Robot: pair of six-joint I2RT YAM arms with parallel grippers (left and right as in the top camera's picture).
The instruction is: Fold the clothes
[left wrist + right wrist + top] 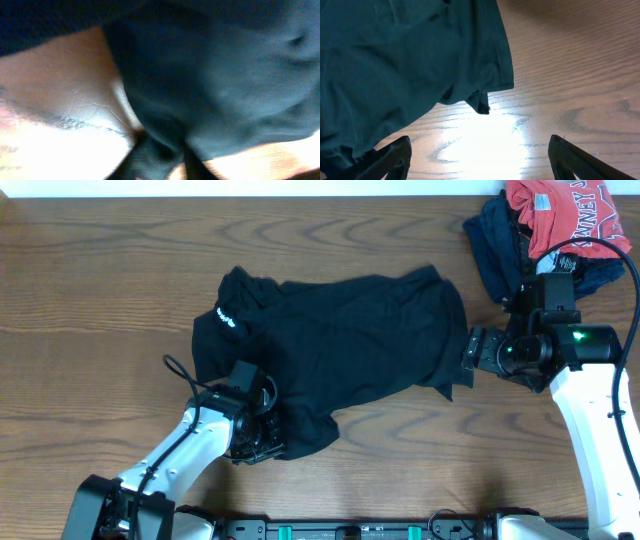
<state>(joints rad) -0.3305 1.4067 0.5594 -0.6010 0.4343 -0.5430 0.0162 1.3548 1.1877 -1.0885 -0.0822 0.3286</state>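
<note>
Black shirt (340, 350): plain, rumpled, spread mid-table (100, 300). White tag (225, 318) at its 9 o'clock edge; print too small to read. Red shirt (565, 210) at the table's 1 o'clock, white lettering cut off and illegible, lying on navy garments (495, 245). Left gripper (159, 165) at the shirt's 7 o'clock, jaws clamped on bunched fabric; that view is blurred. Right gripper (480, 162) at 3 o'clock, jaws wide apart.
</note>
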